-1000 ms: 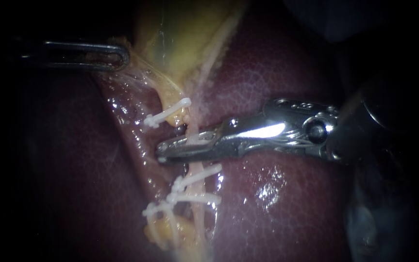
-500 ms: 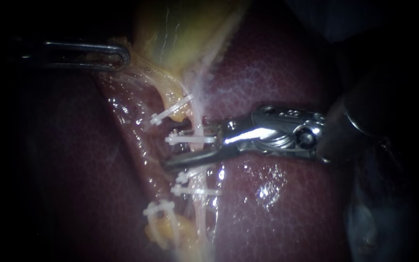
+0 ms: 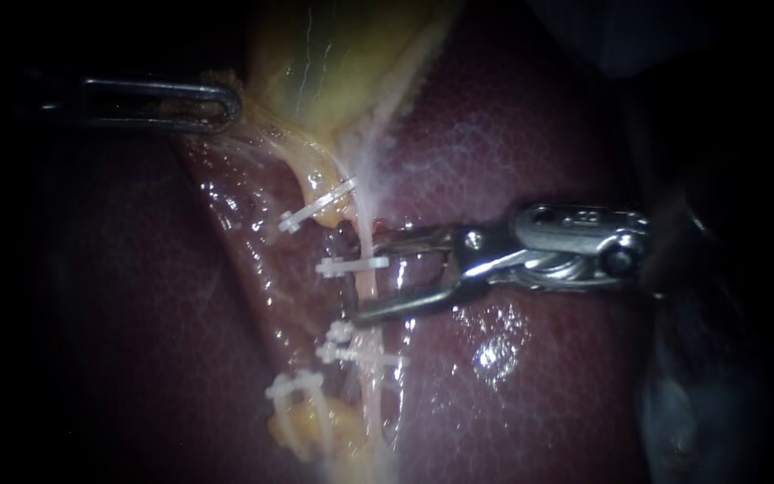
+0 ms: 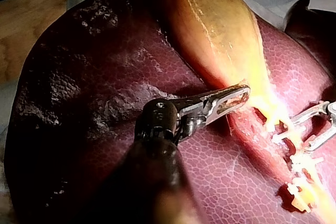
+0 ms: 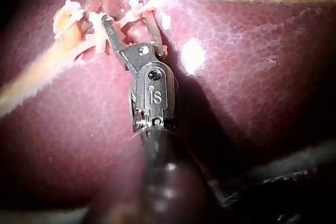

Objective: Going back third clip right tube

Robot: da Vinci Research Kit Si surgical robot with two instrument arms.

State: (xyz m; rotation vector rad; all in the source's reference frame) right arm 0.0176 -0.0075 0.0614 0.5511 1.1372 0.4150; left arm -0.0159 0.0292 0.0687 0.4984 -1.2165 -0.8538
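Observation:
The pale right tube point(image 3: 366, 285) runs down over the liver point(image 3: 530, 385). A white clip point(image 3: 351, 265) sits across it, and two more clips point(image 3: 358, 355) cross it lower down. The yellowish left tube point(image 3: 315, 175) carries a slanted clip point(image 3: 317, 208). My right instrument point(image 3: 370, 278) has its jaws open and empty, their tips beside the right tube one above and one below the upper clip; it shows likewise in its wrist view point(image 5: 128, 19). My left instrument point(image 3: 221, 103) is shut on the edge of the gallbladder point(image 3: 333, 63), as its wrist view point(image 4: 231, 98) confirms.
Further white clips point(image 3: 292, 387) lie on yellow tissue at the lower end of the tubes. Glistening wet liver surrounds the tubes. The right instrument's dark shaft point(image 3: 727, 260) fills the right side of the endoscope view.
The right instrument's jaws, closed across the right tube a second ago, have opened and left a white clip on it. They have since drawn back to the right, wider open.

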